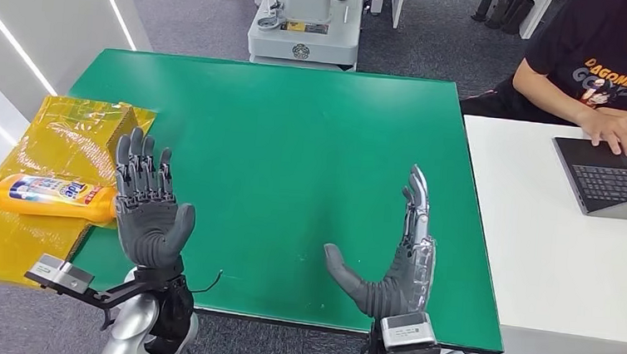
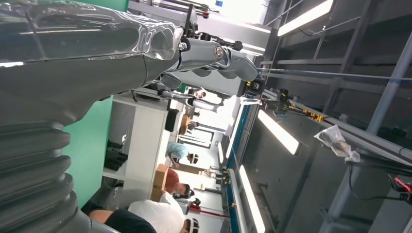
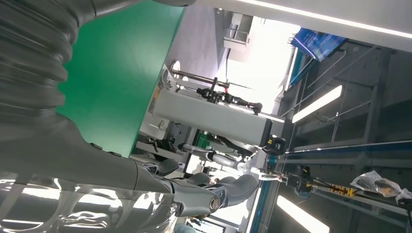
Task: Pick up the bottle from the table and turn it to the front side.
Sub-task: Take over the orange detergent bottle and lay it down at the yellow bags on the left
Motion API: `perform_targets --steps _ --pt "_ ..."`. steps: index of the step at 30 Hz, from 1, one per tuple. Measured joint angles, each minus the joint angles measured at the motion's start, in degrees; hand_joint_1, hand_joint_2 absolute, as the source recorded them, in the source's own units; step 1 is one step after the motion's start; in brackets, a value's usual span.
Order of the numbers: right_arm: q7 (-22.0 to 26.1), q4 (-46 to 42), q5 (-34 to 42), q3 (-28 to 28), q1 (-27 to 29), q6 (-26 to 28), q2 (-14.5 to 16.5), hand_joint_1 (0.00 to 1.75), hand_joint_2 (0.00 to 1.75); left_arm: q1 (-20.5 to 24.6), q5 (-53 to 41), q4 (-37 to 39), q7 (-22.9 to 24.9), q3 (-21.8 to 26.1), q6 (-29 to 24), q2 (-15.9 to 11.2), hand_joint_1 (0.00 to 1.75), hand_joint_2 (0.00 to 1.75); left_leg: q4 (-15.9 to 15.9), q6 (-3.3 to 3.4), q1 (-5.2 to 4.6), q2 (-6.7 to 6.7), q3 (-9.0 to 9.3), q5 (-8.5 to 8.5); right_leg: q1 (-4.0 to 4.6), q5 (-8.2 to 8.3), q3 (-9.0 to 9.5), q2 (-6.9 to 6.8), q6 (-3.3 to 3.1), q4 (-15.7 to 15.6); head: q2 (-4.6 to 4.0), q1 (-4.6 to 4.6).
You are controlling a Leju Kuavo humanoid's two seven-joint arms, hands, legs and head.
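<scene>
Lying near table (image 1: 297, 126) edge: bottle (image 1: 55, 196).

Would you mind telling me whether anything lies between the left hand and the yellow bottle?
Nothing visible does: the left hand, open and raised, is right beside the yellow plastic bottle lying on the yellow plastic sheet.

A robot lab in a big work hall

A green table (image 1: 296, 142), a machine stand (image 1: 304, 26) at top middle, a person's laptop (image 1: 610, 181) at right.
</scene>
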State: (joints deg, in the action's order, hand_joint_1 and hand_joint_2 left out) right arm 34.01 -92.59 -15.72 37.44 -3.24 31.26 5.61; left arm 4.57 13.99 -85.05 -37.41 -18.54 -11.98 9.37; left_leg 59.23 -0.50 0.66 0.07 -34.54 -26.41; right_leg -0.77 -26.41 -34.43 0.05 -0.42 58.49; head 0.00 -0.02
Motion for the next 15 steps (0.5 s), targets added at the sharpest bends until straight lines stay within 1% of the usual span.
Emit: perform_targets --steps 15 --pt "-0.03 0.27 0.02 0.0 0.07 0.48 -0.02 0.0 1.75 -0.41 -0.52 -0.02 -0.18 -0.02 0.0 0.36 0.0 1.75 0.0 0.0 0.0 0.0 0.0 0.0 0.0 0.0 0.0 0.0 0.0 0.0 0.0 0.0"
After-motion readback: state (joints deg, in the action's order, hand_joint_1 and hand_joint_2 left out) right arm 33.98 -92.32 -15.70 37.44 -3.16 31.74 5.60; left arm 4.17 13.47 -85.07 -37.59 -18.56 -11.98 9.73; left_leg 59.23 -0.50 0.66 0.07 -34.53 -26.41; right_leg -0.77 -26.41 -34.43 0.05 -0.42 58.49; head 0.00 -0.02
